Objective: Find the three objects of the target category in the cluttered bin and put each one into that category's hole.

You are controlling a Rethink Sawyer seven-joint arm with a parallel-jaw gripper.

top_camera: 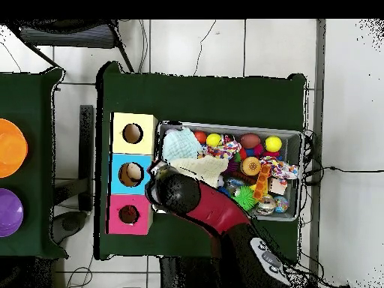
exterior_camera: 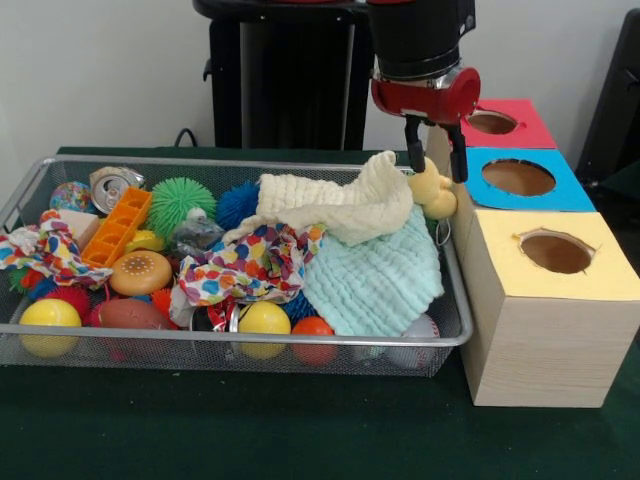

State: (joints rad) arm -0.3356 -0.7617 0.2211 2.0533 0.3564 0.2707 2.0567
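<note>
On the green table (exterior_camera: pixel 300 430), my gripper (exterior_camera: pixel 437 170) hovers open over a yellow plush toy (exterior_camera: pixel 434 192) above the wire bin's (exterior_camera: pixel 452 330) two-o'clock corner. I judge the grasp still to come; next, close on it.

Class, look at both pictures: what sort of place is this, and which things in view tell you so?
Most likely a robot test lab: a robot arm works over a wire bin of mixed toys, beside wooden boxes with sorting holes, with cables trailing across a tiled floor.
</note>
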